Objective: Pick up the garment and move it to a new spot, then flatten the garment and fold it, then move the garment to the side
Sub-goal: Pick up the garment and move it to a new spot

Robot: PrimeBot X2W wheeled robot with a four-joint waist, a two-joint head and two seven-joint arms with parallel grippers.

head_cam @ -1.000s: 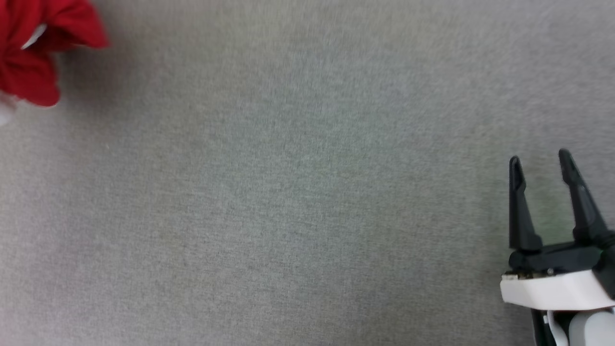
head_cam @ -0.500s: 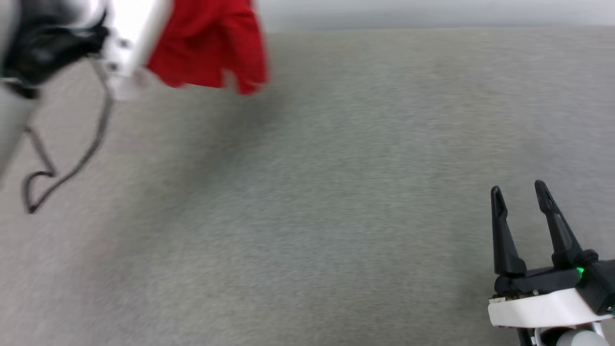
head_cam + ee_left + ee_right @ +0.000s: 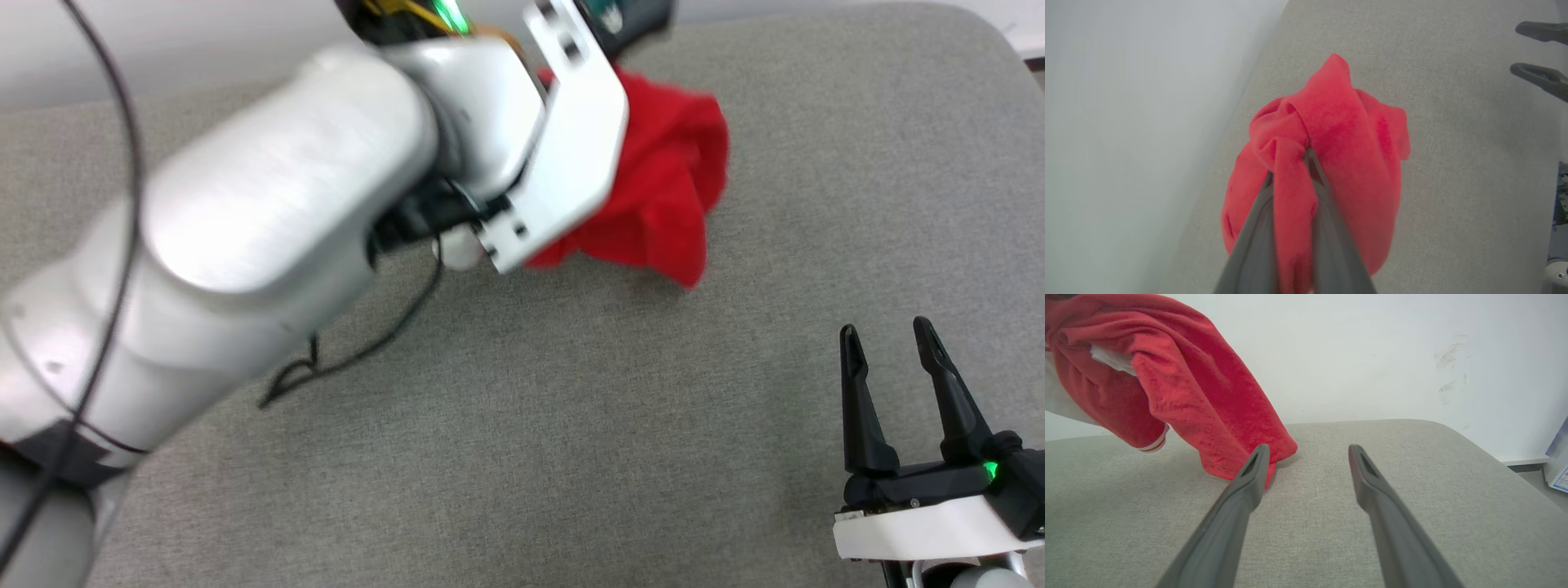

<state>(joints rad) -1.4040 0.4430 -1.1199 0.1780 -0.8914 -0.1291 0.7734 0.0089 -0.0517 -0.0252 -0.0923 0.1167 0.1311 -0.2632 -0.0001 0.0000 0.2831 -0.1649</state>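
Cloth of the shirt (image 3: pixel 1339 134) hung in a red bunch from the left gripper (image 3: pixel 1290 163), whose two fingers were pinched nearly together on a twisted fold of it. In the head view the shirt (image 3: pixel 653 204) sat over the far middle of the grey cushion (image 3: pixel 571 425), partly hidden behind the white bracket of the left arm (image 3: pixel 245 220), which reached in from the lower left. From the right wrist view the shirt (image 3: pixel 1208 388) drooped from the upper left. A white sleeve (image 3: pixel 1057 400) with striped trim (image 3: pixel 1152 446) showed under the red folds. Its lowest corner came down close to the cushion (image 3: pixel 1331 539); whether it touched could not be told.

The right gripper (image 3: pixel 886 327) was at the lower right of the head view, well apart from the shirt, with its fingers spread wide and nothing between them. In its own view the right gripper (image 3: pixel 1308 449) pointed across the cushion toward a pale wall (image 3: pixel 1372 355). A thin black cable (image 3: pixel 359 351) hung below the left arm and looped over the cushion.
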